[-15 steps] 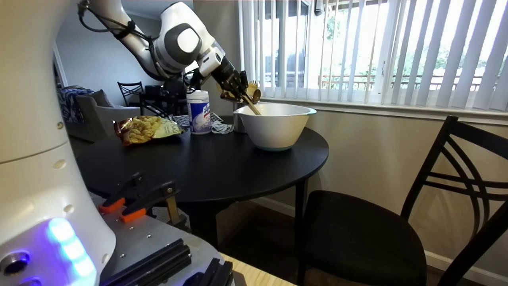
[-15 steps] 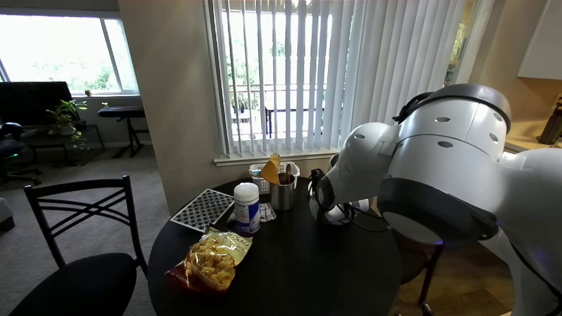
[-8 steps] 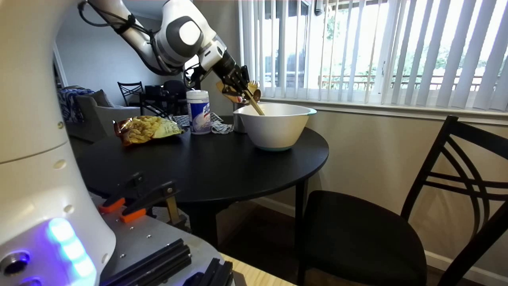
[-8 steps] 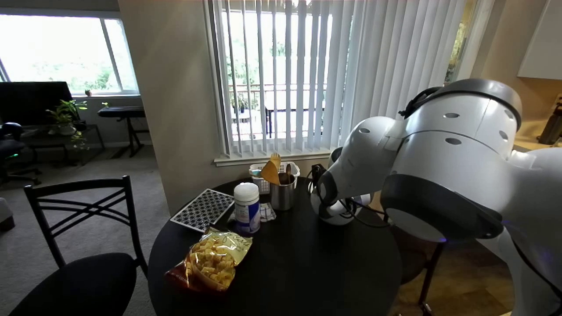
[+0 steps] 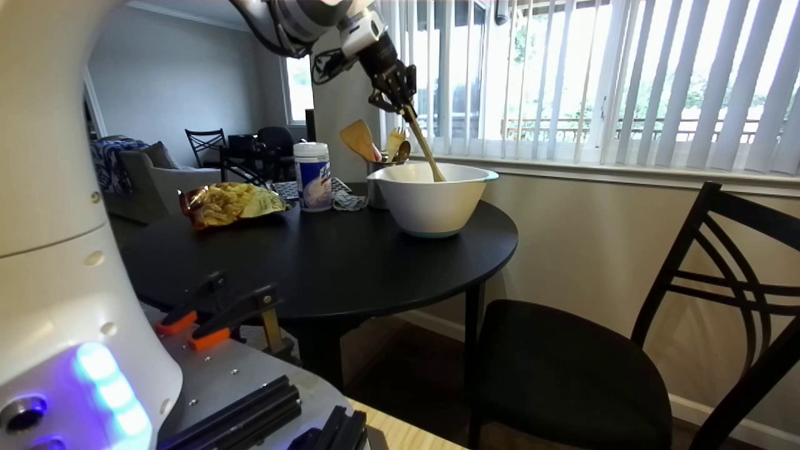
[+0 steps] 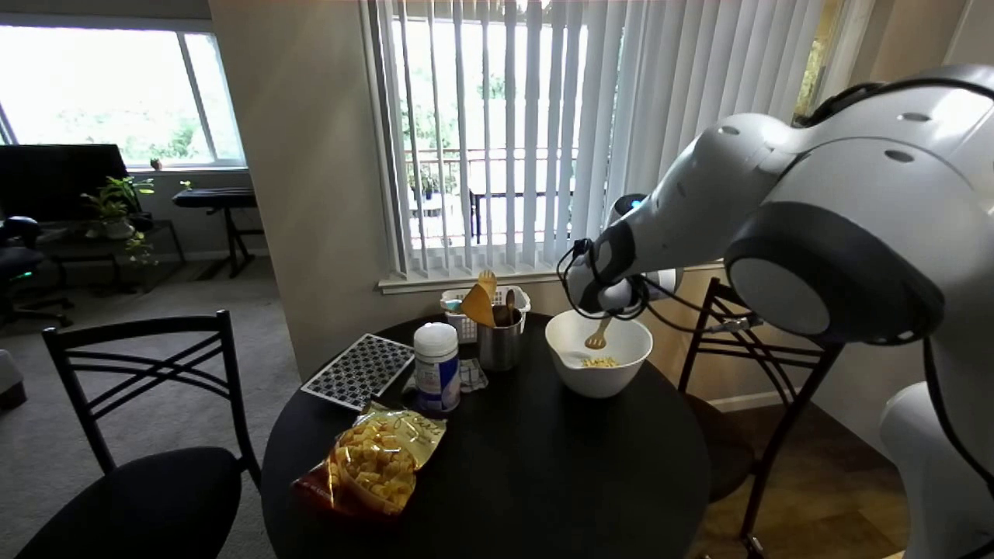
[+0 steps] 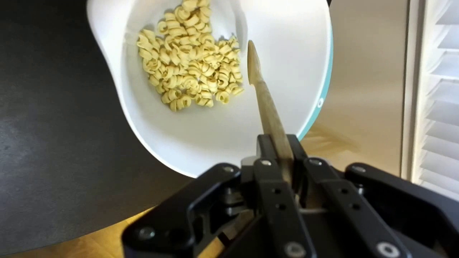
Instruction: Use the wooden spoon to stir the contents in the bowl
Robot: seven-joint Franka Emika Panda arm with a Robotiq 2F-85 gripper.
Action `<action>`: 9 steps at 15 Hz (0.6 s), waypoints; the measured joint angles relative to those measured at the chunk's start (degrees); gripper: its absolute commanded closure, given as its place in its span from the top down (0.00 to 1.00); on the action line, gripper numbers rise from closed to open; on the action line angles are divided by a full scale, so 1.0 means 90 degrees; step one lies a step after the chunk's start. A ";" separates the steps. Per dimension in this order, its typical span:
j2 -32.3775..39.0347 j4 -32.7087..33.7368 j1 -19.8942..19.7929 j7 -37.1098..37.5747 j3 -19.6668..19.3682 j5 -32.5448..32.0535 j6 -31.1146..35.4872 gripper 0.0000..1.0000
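Wooden spoon (image 7: 268, 107), handle pinched in the nearly closed end effector (image 7: 280, 146), slants down into the bowl (image 5: 431, 209).

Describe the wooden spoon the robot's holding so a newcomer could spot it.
Start at the round black table and find the big white bowl. The wooden spoon slants down into it from the end effector. Unlike the utensils standing in the metal holder, it alone is gripped.
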 measured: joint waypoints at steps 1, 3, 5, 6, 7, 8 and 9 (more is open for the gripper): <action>-0.0129 0.0157 -0.0004 0.0218 -0.0213 -0.0128 -0.0340 0.05; -0.0324 0.0492 -0.0040 0.0778 -0.0531 -0.0408 -0.1035 0.05; -0.0446 0.0808 -0.0168 0.1436 -0.0616 -0.0640 -0.1671 0.05; -0.0474 0.0943 -0.0255 0.1784 -0.0600 -0.0751 -0.1964 0.05; -0.0483 0.1068 -0.0358 0.2148 -0.0555 -0.0872 -0.2257 0.05; -0.0484 0.1181 -0.0476 0.2512 -0.0479 -0.0992 -0.2531 0.05; -0.0485 0.1294 -0.0623 0.2879 -0.0359 -0.1098 -0.2790 0.05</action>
